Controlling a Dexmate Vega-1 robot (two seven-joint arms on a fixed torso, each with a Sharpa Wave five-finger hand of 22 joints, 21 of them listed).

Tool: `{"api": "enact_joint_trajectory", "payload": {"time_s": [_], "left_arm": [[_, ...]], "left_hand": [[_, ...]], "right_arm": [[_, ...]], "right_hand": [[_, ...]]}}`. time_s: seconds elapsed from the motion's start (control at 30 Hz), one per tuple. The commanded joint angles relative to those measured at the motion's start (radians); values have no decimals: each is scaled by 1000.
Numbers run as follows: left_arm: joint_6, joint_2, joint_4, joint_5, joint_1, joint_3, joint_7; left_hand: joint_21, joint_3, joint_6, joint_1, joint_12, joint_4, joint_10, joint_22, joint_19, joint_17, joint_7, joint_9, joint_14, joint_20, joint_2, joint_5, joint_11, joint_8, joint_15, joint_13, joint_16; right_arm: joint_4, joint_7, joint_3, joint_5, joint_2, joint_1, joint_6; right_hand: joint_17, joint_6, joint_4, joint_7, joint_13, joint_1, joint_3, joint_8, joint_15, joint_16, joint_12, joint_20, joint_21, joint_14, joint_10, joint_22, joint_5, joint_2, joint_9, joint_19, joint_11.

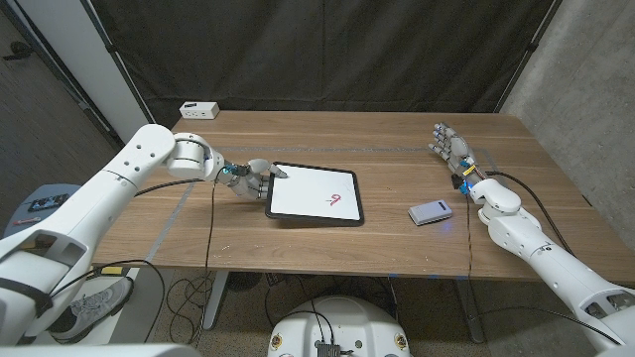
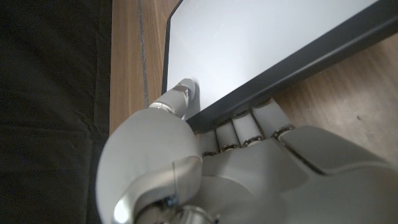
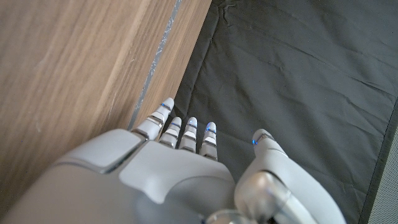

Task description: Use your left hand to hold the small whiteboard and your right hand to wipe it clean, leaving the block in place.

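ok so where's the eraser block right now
In the head view the block lies on the table toward the robot's right, between the whiteboard and the right hand, touching neither.

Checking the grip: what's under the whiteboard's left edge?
In the left wrist view, left robot hand fingers go under the whiteboard frame, thumb on top. Fingertips beneath are covered.

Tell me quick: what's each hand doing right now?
Left hand: grips the whiteboard at its edge, thumb on top, fingers underneath.
Right hand: open, holding nothing, fingers apart.
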State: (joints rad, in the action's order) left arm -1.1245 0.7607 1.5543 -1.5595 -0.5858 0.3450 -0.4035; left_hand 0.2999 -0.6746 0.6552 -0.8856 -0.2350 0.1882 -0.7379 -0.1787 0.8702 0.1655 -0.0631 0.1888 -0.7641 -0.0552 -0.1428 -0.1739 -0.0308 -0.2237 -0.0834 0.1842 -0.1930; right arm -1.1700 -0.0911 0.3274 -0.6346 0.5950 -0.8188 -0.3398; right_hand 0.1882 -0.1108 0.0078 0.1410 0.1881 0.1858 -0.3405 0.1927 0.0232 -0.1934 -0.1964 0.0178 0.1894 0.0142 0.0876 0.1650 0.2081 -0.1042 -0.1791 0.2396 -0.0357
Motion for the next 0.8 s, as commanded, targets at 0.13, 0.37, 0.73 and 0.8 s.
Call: {"api": "enact_joint_trajectory", "payload": {"time_s": [0.13,0.37,0.73,0.8], "left_arm": [[40,10,16,-16,-1,12,-30],[51,9,19,-36,-2,10,-59],[70,16,29,-48,1,15,-91],[75,18,37,-41,3,19,-97]], "left_hand": [[16,-23,31,-37,-7,-4,-30,-3,35,2,-4,3,-49,-13,1,-5,-5,-5,-28,3,-10],[29,-34,45,-54,-3,-7,-47,-3,69,2,-16,4,-89,-21,3,-3,1,1,-27,4,-10],[58,-42,48,-60,13,-17,-41,-3,143,3,-10,7,-109,-16,14,0,13,15,-8,8,4],[58,-43,51,-60,14,-17,-41,-3,141,3,-7,7,-108,-16,15,0,12,15,-8,8,6]], "right_arm": [[1,3,-1,-1,-2,-1,1],[10,0,4,0,-9,7,1],[25,2,8,4,-18,19,0],[28,2,8,4,-20,21,-1]], "right_hand": [[4,-2,-5,-1,3,-9,-3,-2,0,-6,1,-4,4,8,0,5,-2,-4,-5,9,4],[4,-3,-6,-1,4,-9,-4,-2,1,-6,1,-4,4,8,0,5,-2,-5,-5,11,4],[4,-3,-7,-2,4,-8,-5,-2,1,-5,1,-4,4,7,-1,5,-2,-5,-5,12,4],[4,-3,-8,-1,4,-8,-6,-2,1,-5,1,-4,4,8,0,5,-2,-5,-5,12,4]]}}
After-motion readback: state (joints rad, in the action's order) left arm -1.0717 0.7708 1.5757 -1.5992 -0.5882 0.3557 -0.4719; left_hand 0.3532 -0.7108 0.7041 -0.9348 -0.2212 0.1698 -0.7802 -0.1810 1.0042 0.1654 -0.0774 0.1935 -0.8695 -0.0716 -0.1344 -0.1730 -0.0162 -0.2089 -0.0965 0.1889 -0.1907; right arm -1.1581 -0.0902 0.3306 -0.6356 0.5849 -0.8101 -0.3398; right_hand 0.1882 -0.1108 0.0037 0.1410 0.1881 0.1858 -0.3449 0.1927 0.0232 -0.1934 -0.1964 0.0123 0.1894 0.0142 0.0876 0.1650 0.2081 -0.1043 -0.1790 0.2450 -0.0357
